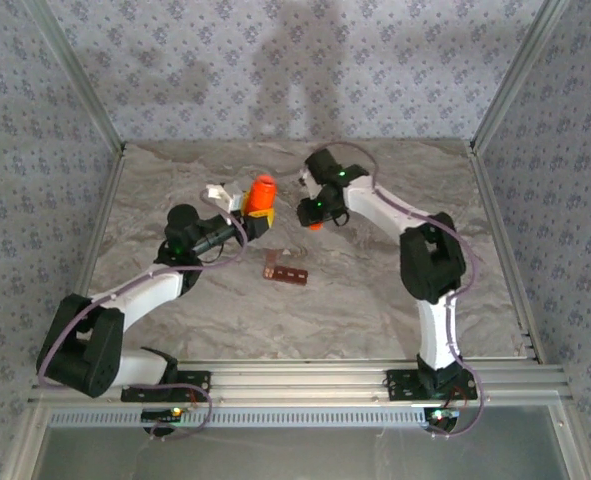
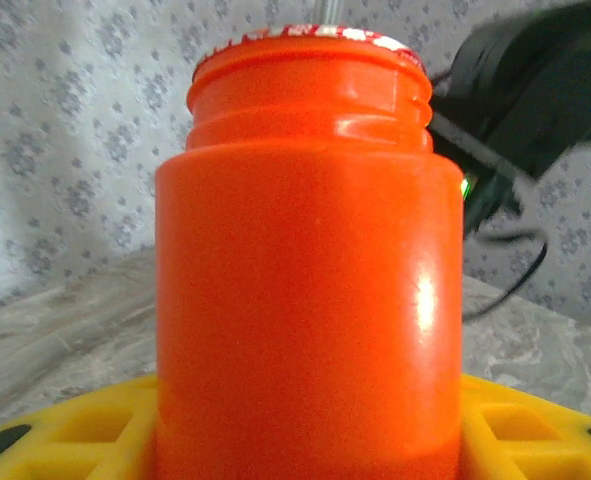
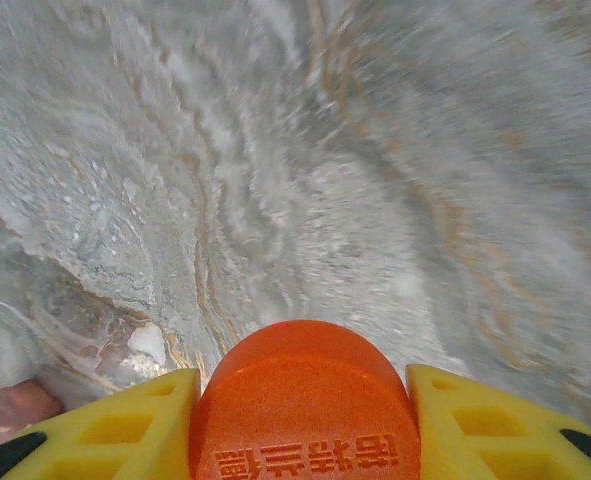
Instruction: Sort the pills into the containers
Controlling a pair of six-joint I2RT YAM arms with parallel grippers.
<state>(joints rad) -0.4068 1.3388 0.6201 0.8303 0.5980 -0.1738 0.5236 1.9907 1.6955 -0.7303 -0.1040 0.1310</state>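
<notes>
Containers (image 1: pixel 285 268) tiny, contents indistinct, left fingers (image 2: pixel 75 430) gripping orange bottle (image 2: pixel 305 300), right fingers (image 3: pixel 125 420) clamped on cap (image 3: pixel 305 400)

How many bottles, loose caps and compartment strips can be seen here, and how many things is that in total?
Orange bottle: 1
Orange cap: 1
Red-brown compartment strip: 1
Total: 3
</notes>
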